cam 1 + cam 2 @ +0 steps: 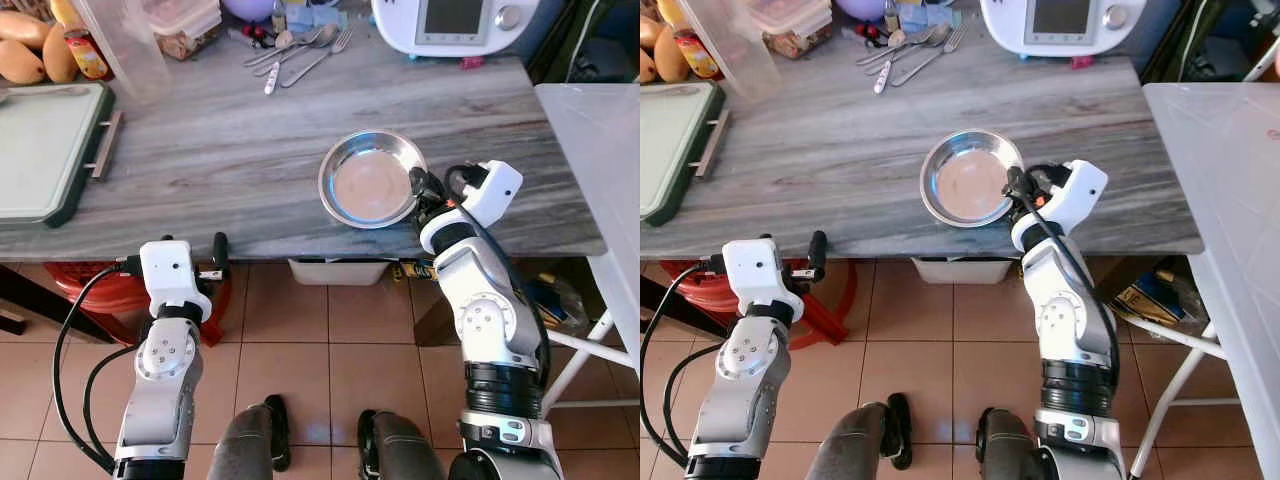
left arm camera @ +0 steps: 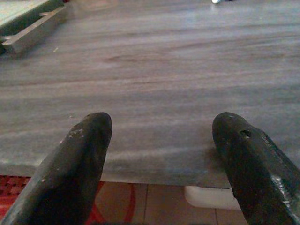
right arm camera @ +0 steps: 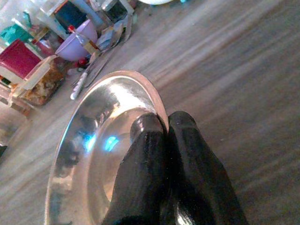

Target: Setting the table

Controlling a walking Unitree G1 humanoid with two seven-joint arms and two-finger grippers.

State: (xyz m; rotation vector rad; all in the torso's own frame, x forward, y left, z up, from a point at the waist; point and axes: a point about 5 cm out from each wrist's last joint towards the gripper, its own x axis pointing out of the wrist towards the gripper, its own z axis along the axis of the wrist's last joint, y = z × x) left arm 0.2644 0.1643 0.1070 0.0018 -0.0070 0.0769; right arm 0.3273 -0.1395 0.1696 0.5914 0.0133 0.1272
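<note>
Step in hand: gripping the bowl point(image 1: 368, 180) for table setting. Sits right of centre in the left eye frame, over the grey counter point(image 1: 230, 150), near the front edge. Steel, shallow, empty, right way up.

Right gripper point(image 3: 161, 129) pinched on the bowl's near-right rim; in the right wrist view, one finger inside the rim, one outside, pressed tight with the rim between. Bowl seems tilted, lifted off the counter at least in part.

Left gripper point(image 2: 161, 131) spread wide, holding nothing, hovering at the counter's front edge, lower left of the left eye frame. Bare counter ahead of it.

Elsewhere: cutlery point(image 1: 295, 50) in a loose pile at top centre, white appliance point(image 1: 455, 25) top right, green board point(image 1: 45, 150) at left edge, mangoes point(image 1: 30, 50) top left. White table point(image 1: 1230, 200) along the right edge of the right eye frame, just beside the counter.

Next move, by judgement: lift straight up, bring level, carry toward the white table, probably the setting spot. Rim pinch is thin and off-centre, so more tilt or slip likely; slow lift needed. Turning the body right probably needed too. Cutlery to fetch after.
</note>
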